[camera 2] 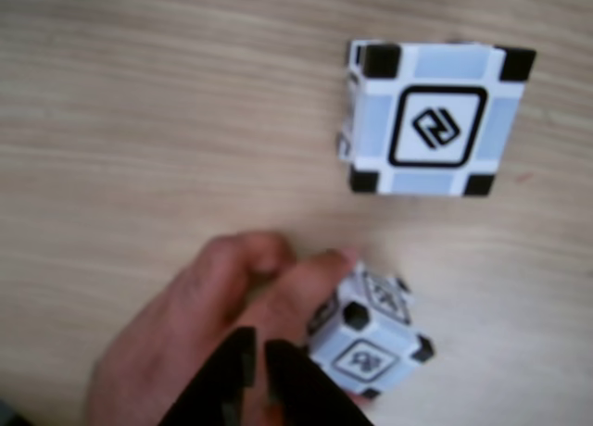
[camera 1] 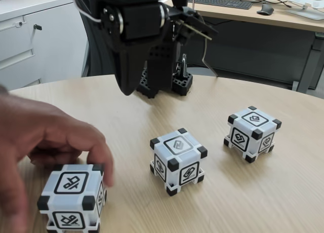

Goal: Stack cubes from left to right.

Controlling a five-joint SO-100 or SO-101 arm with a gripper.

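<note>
Arm raised above the table, gripper (camera 2: 257,375) fingers nearly together, empty — a person's hand (camera 1: 48,142) on the left cube (camera 1: 72,197).

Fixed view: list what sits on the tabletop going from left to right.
A person's hand → left cube, fingertips touching it → middle cube → right cube.

Fixed view: bright, even room light, no glare; cubes cast short soft shadows on bench (camera 1: 212,207). Person's hand (camera 1: 45,142) at left edge soft, smeared by motion; far desk and keyboard slightly soft. Other view: whole picture blurred, washed, wood grain smeared. Upper cube (camera 2: 431,120) fairly readable; lower cube (camera 2: 371,343) and dark pincer (camera 2: 258,375) at bottom edge out of focus.
</note>
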